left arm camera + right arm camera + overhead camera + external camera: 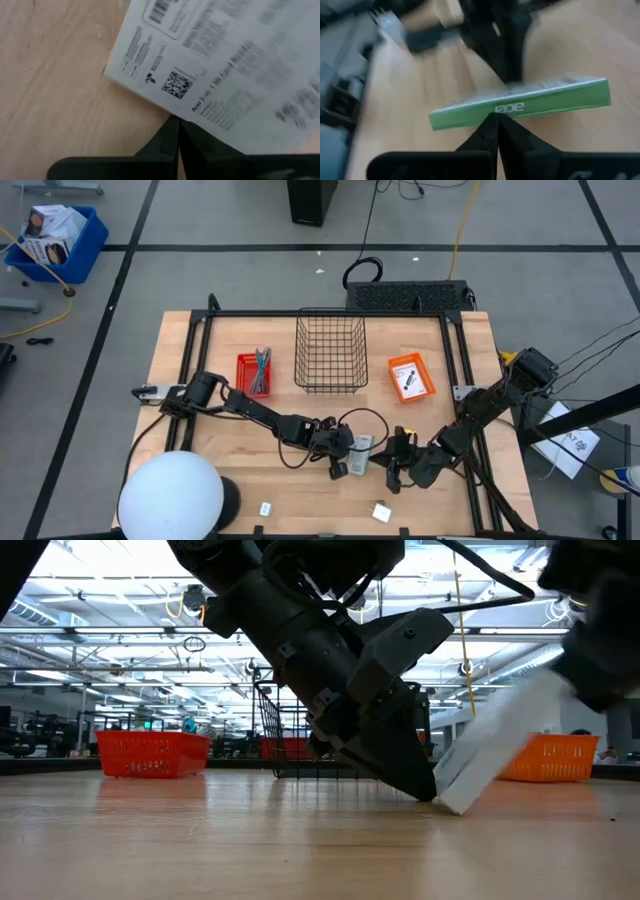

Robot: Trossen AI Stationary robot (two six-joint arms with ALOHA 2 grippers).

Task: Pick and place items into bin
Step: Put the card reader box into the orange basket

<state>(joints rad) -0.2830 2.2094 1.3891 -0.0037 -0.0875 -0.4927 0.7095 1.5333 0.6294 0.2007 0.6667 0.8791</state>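
**Bin unfilled, one box in play**

Worktop [200, 440] carries everything, and by the high view the task has barely begun. No item shows inside the wire basket [298, 350] at the back centre. It stands between a red tray [243, 360] holding slim tools and an orange tray [392, 366] holding one dark item. The box [362, 446] sits near the front middle, well short of the basket, with both arms bent in on it from either side. Two white blocks [266, 508] [381, 512] lie apart near the front edge, untouched.

The high view gives only a white patch between the arms. The low view shows the box tilted up on one edge, leaning away from the left arm's tip. The left wrist view shows its white printed face with a square code. There the left fingers [165, 142] are pressed together at the box's edge, gripping nothing I can see. The right wrist view alone shows the box's green side. The right fingers [482, 137] are closed too, their tips against it, holding nothing.
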